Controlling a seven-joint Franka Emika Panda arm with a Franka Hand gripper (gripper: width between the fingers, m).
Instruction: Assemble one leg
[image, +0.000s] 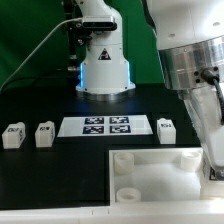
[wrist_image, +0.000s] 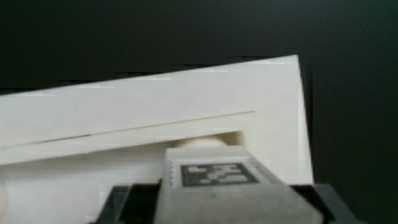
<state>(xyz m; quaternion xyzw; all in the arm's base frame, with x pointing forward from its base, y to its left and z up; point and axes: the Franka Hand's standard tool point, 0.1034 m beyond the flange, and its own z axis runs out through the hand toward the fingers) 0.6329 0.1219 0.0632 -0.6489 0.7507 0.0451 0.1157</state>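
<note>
In the wrist view my gripper (wrist_image: 228, 207) is shut on a white leg (wrist_image: 214, 172). The leg's black-and-white tag faces the camera and a dark finger (wrist_image: 128, 203) stands on each side of it. The leg's far end is at a recess in the large white panel (wrist_image: 160, 110); I cannot tell whether it is seated there. In the exterior view the gripper (image: 212, 160) is low at the right end of the panel (image: 150, 172), and the held leg is partly visible there. Three more legs lie on the black table: two (image: 12, 136) (image: 44, 133) at the exterior view's left and one (image: 166, 128) right of the marker board.
The marker board (image: 105, 126) lies flat behind the panel. The robot's white base (image: 103, 60) stands at the back with a cable running to the left. The panel's near left corner socket (image: 127, 190) and far left socket (image: 122, 159) show open.
</note>
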